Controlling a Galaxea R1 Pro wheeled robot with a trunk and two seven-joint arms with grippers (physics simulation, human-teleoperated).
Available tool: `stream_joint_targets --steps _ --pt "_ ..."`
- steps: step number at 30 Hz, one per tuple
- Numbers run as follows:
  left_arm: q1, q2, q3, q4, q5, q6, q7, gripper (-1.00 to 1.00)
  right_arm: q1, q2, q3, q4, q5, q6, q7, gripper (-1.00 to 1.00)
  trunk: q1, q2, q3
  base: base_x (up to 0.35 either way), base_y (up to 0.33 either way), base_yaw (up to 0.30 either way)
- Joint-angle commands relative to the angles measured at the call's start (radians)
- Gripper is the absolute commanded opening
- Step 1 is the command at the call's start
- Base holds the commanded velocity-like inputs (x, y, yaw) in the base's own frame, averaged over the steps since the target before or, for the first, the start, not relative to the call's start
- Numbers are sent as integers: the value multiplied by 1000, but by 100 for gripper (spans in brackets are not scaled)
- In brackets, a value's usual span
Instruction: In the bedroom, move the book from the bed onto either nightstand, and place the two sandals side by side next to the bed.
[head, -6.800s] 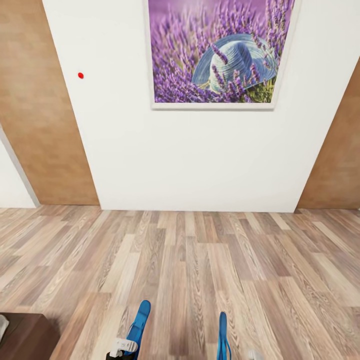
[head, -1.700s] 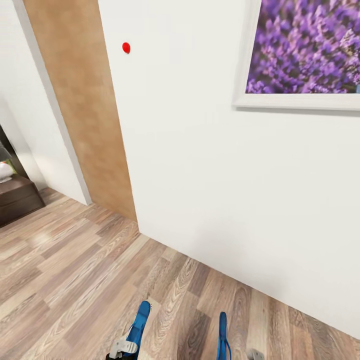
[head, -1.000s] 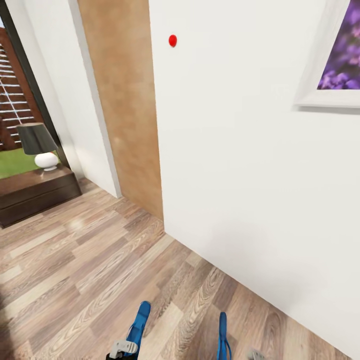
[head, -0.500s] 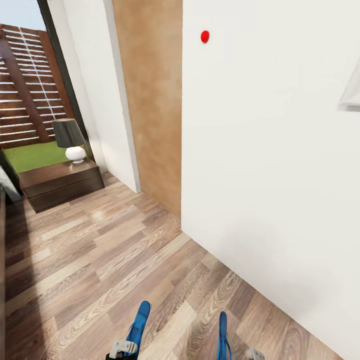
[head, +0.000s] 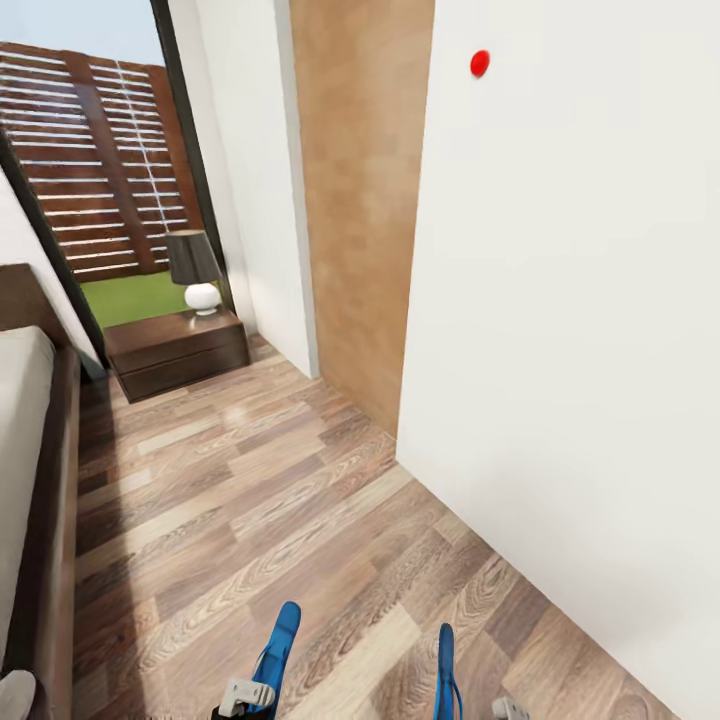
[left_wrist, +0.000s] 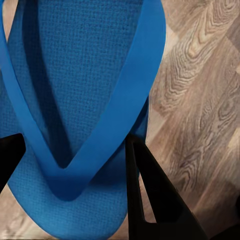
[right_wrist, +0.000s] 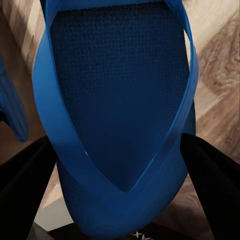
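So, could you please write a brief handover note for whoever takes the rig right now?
Left gripper: jaws shut on the left sandal, held off the floor.
Right gripper: jaws shut on the right sandal, also carried.
The bed edge shows at the head view's left; a nightstand with a lamp stands ahead by the window.
Done: both sandals picked up.
Left: set them side by side next to the bed, then move the book, not in sight here, onto a nightstand.

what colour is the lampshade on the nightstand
Dark grey to black, plain, over a round white base. The lamp on the nightstand shows best in the head view.
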Motion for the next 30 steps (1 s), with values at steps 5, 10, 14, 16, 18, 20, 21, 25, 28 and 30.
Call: stream_joint_targets --steps 5,10,14,16,18,20,21,25,28,30 --pt "-1 0 -5 1 6 -3 -3 -100 0 0 -8 0 1 6 4 -100 0 0 -3 0 0 274" --pt "-1 0 -5 1 6 -3 -3 -100 0 0 -8 0 1 6 4 -100 0 0 -5 0 0 274" --pt "-1 0 -5 1 6 -3 -3 -100 0 0 -8 0 1 6 4 -100 0 0 -6 0 0 241" --pt "-1 0 -5 1 6 -3 -3 -100 0 0 -8 0 1 6 4 -100 0 0 -6 0 0 102" --pt "-1 -1 -5 1 7 -3 -3 -100 0 0 -8 0 1 6 4 -100 0 0 -6 0 0 46" --pt "-1 0 -5 1 6 -3 -3 -100 0 -1 -8 0 1 6 4 -100 0 0 -6 0 0 21" --pt "-1 0 -5 1 6 -3 -3 -100 0 -1 -8 0 1 6 4 -100 0 0 -6 0 0 11" --pt "-1 0 -5 1 6 -3 -3 -100 0 -1 -8 0 1 6 5 -100 0 0 -6 0 0 5" --pt "-1 0 -5 1 6 -3 -3 -100 0 -1 -8 0 1 6 5 -100 0 0 -6 0 0 0" --pt "-1 0 -5 1 6 -3 -3 -100 0 -1 -8 0 1 6 5 -100 0 0 -6 0 0 0"
